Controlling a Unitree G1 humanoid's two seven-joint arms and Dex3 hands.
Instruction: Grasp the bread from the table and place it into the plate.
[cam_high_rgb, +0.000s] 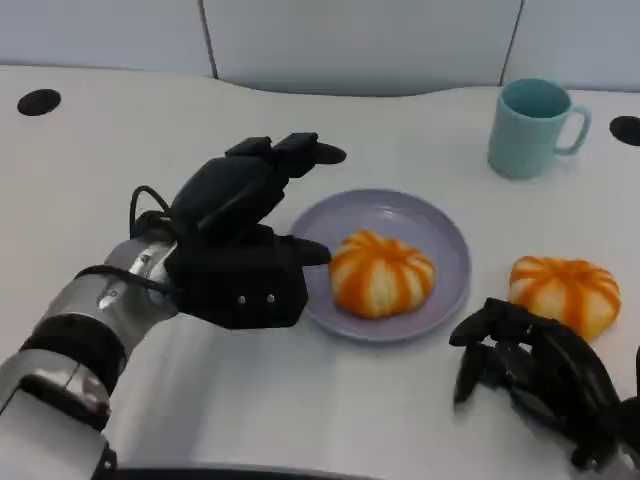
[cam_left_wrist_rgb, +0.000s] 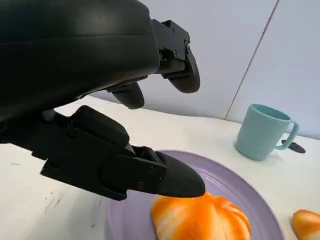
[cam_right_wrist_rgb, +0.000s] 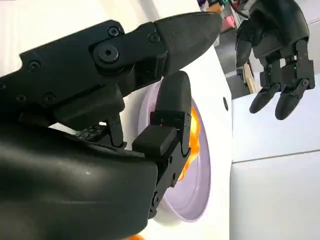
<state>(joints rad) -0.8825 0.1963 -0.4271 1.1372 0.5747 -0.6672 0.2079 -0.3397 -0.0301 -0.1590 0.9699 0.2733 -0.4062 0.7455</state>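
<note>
Left hand: my left hand (cam_high_rgb: 245, 235) hovers just beside the plate's near-left rim, fingers spread and holding nothing; the left wrist view shows its thumb over the rim, close to the bread, though I cannot tell if they touch.
Bread in plate: one orange-and-white bread (cam_high_rgb: 381, 273) sits inside the purple plate (cam_high_rgb: 445, 235), slightly toward my side, so I judge that piece delivered.
Bread on tabletop: a second bread (cam_high_rgb: 566, 291) lies on the white tabletop (cam_high_rgb: 330, 400), just beside the plate's right edge and outside it.
Right hand: my right hand (cam_high_rgb: 535, 370) is low on the tabletop right in front of that loose bread, fingers curled loosely, gripping nothing; I read it as placed for the nearer reach.
Cup: a teal cup (cam_high_rgb: 531, 127) stands upright behind the plate, well apart from both hands, so it should not interfere.
</note>
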